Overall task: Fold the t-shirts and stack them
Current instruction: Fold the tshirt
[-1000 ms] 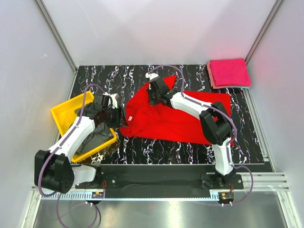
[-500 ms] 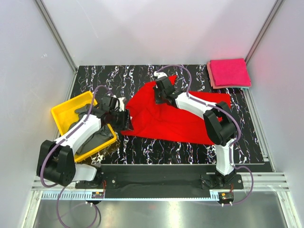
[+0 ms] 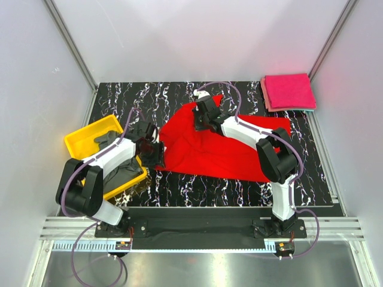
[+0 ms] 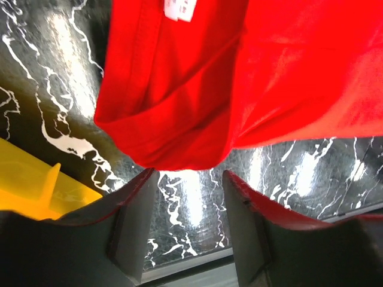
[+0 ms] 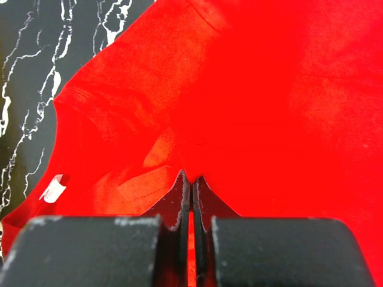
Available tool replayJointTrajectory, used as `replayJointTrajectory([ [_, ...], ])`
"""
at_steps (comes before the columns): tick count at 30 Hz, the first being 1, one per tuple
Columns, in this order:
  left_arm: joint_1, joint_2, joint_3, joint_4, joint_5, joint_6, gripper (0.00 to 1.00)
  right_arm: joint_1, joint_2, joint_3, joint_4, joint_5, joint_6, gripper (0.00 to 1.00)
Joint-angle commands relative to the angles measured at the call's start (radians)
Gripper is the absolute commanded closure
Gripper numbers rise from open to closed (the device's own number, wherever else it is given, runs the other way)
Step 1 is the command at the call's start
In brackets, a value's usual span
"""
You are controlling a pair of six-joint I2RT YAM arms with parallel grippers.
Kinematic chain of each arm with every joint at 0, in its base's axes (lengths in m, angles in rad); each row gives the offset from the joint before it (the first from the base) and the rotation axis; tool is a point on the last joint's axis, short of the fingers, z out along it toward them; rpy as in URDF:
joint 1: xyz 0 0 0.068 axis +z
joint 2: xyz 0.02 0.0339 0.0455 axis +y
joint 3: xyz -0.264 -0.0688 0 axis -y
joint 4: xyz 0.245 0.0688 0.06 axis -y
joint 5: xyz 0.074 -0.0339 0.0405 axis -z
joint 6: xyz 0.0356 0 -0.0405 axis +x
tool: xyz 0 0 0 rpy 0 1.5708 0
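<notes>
A bright red t-shirt (image 3: 221, 146) lies spread and rumpled across the middle of the black marbled table. My right gripper (image 3: 199, 119) is shut on a pinch of its cloth (image 5: 192, 167) near the far left part. My left gripper (image 3: 157, 153) is open at the shirt's near left corner (image 4: 173, 152), jaws on either side just short of the edge. The white neck label (image 4: 179, 9) shows there. A dark grey shirt (image 3: 119, 170) lies in the yellow tray. Folded magenta-pink shirts (image 3: 289, 91) are stacked at the far right corner.
The yellow plastic tray (image 3: 81, 143) sits at the left edge of the table, under my left arm. The table's near edge (image 4: 191, 266) runs just below my left gripper. Grey walls close in the left, right and back.
My left gripper has come down at the shirt's near left corner. My right gripper shifted slightly right and back with the cloth, then held still.
</notes>
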Motion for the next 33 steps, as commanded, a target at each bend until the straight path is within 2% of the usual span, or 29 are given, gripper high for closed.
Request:
replayJointTrajectory([
  [1,-0.002,0.015,0.063,0.013,-0.040,-0.007,0.55,-0.009,-0.063,-0.006,0.056,-0.030,-0.001,1.00],
  [4,-0.002,0.022,0.078,0.004,-0.062,-0.009,0.79,-0.011,-0.066,-0.014,0.067,-0.034,-0.004,1.00],
  [6,-0.002,0.031,0.086,-0.001,-0.080,-0.011,0.88,-0.014,-0.064,-0.016,0.065,-0.035,-0.006,1.00],
  [7,-0.002,0.042,0.090,-0.004,-0.085,-0.009,0.97,-0.014,-0.063,-0.016,0.065,-0.040,-0.009,1.00],
  [8,-0.002,0.048,0.095,-0.010,-0.092,-0.011,1.00,-0.015,-0.063,-0.017,0.067,-0.041,-0.009,1.00],
  [15,-0.002,0.090,0.107,-0.051,-0.206,-0.030,1.00,-0.032,-0.054,-0.016,0.071,-0.066,-0.007,1.00],
  [18,-0.002,0.090,0.117,-0.073,-0.204,-0.037,1.00,-0.038,-0.041,0.001,0.059,-0.075,-0.013,1.00],
  [19,-0.004,0.065,0.117,-0.073,-0.206,-0.041,0.96,-0.041,-0.040,0.004,0.057,-0.073,-0.016,1.00],
  [20,-0.005,0.047,0.117,-0.073,-0.210,-0.044,0.87,-0.043,-0.037,0.009,0.053,-0.075,-0.018,1.00],
  [21,-0.005,0.012,0.118,-0.071,-0.220,-0.046,0.70,-0.043,-0.035,0.014,0.053,-0.075,-0.018,1.00],
  [23,-0.005,-0.022,0.123,-0.058,-0.209,-0.027,0.61,-0.046,-0.032,0.017,0.050,-0.099,-0.019,1.00],
  [24,-0.005,-0.048,0.126,-0.045,-0.154,-0.011,0.57,-0.047,-0.032,0.018,0.051,-0.103,-0.019,1.00],
  [29,-0.005,-0.030,0.133,-0.019,-0.002,0.074,0.51,-0.049,-0.023,0.021,0.051,-0.115,-0.013,1.00],
  [33,-0.009,0.028,0.129,-0.033,0.023,0.118,0.50,-0.049,-0.026,0.023,0.051,-0.126,-0.012,1.00],
])
